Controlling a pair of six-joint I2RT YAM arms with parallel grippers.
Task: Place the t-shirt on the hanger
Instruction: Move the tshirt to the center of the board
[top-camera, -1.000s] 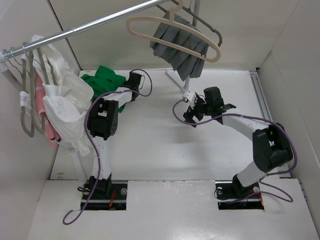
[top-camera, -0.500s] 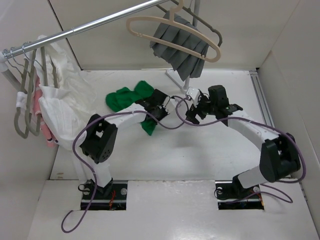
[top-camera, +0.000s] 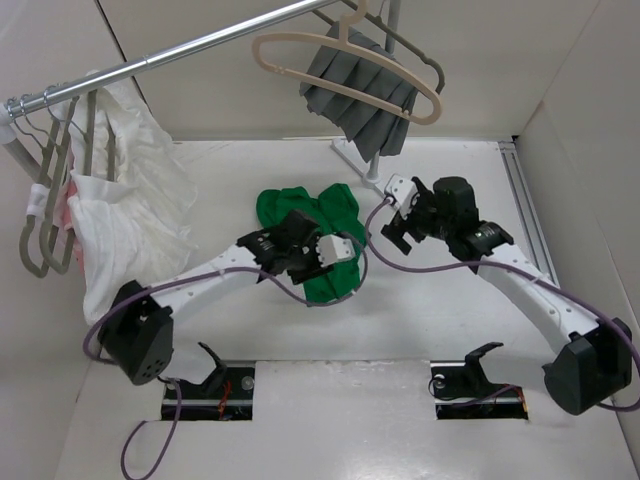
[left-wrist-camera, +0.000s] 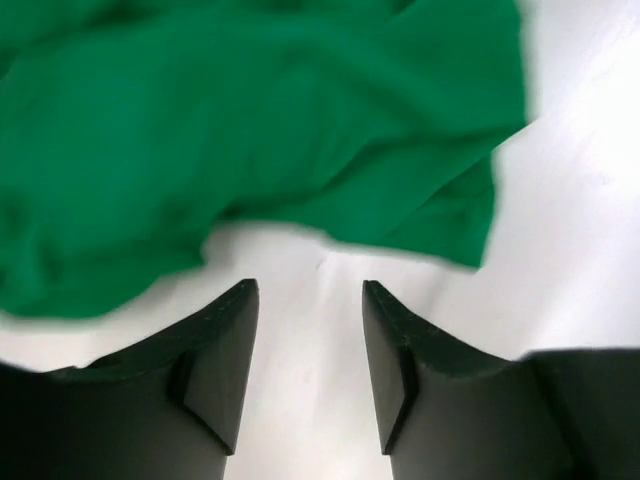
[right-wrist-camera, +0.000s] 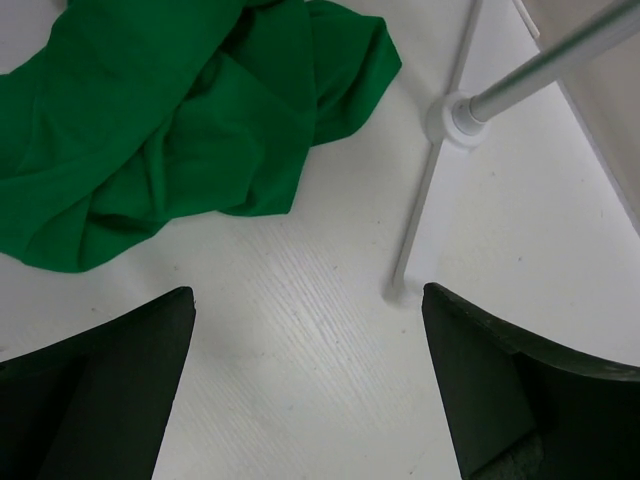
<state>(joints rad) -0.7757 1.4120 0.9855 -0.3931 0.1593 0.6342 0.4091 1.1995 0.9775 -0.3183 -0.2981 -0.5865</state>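
Observation:
The bright green t-shirt (top-camera: 305, 215) lies crumpled on the white table near the middle. It fills the top of the left wrist view (left-wrist-camera: 250, 130) and the upper left of the right wrist view (right-wrist-camera: 180, 130). My left gripper (top-camera: 322, 258) sits over the shirt's near edge; its jaws (left-wrist-camera: 305, 290) are open with only bare table between them. My right gripper (top-camera: 392, 222) is open and empty (right-wrist-camera: 308, 300) just right of the shirt. The beige hanger (top-camera: 340, 65) hangs empty from the rail at the back.
A metal rail (top-camera: 180, 50) crosses the back left. Grey pleated cloth (top-camera: 360, 100) hangs on a grey hanger behind the beige one. White and pink garments (top-camera: 120, 220) hang at the left. The rack's foot (right-wrist-camera: 450, 120) stands just ahead of my right gripper.
My left arm swept the green t-shirt from the far left to the middle of the table, and its jaws now stand open beside it. My right gripper shifted slightly right.

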